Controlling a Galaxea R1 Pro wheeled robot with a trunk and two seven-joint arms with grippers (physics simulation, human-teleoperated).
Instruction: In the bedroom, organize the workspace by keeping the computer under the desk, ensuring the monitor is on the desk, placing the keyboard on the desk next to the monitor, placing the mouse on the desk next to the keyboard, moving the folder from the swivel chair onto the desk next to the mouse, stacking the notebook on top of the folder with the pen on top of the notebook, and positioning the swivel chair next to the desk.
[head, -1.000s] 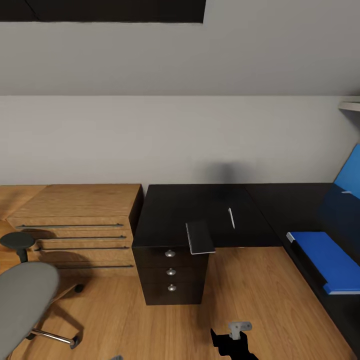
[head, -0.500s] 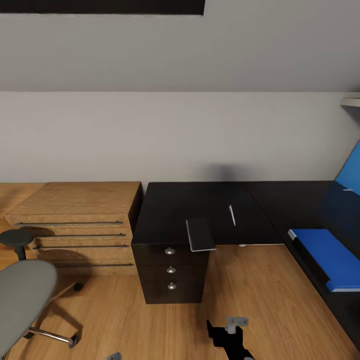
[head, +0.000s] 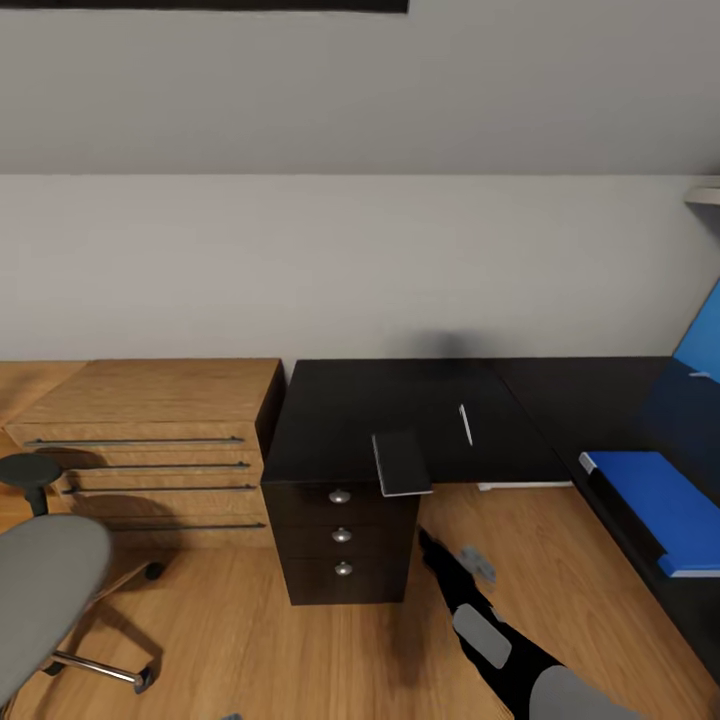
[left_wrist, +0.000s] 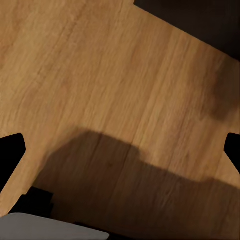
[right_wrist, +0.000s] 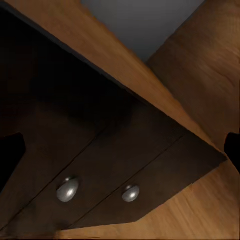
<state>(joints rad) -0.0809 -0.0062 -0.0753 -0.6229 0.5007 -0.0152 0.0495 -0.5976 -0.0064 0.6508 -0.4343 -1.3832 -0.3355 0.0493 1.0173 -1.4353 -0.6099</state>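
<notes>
The grey notebook (head: 402, 464) lies on the black desk (head: 400, 395), overhanging its front edge above the drawers. The thin white pen (head: 464, 425) lies on the desk just right of it. Further right, on the desk's side wing, rests the blue folder (head: 660, 497). The swivel chair (head: 40, 590) with its grey seat stands at the lower left. My right gripper (head: 430, 545) reaches over the floor toward the drawer fronts below the notebook; in the right wrist view (right_wrist: 120, 150) its fingers stand wide apart, open and empty. My left gripper (left_wrist: 120, 150) is open over bare wood floor.
A black three-drawer unit (head: 342, 540) with silver knobs (right_wrist: 67, 189) sits under the desk's left end. Low oak drawers (head: 150, 440) stand against it on the left. A blue slanted panel (head: 702, 345) shows at the right edge. A white foot bar (head: 520, 486) lies under the desk.
My right arm has swung up and forward from the picture's lower edge toward the drawer unit. The whole view has shifted slightly; notebook, pen and folder have stayed put.
</notes>
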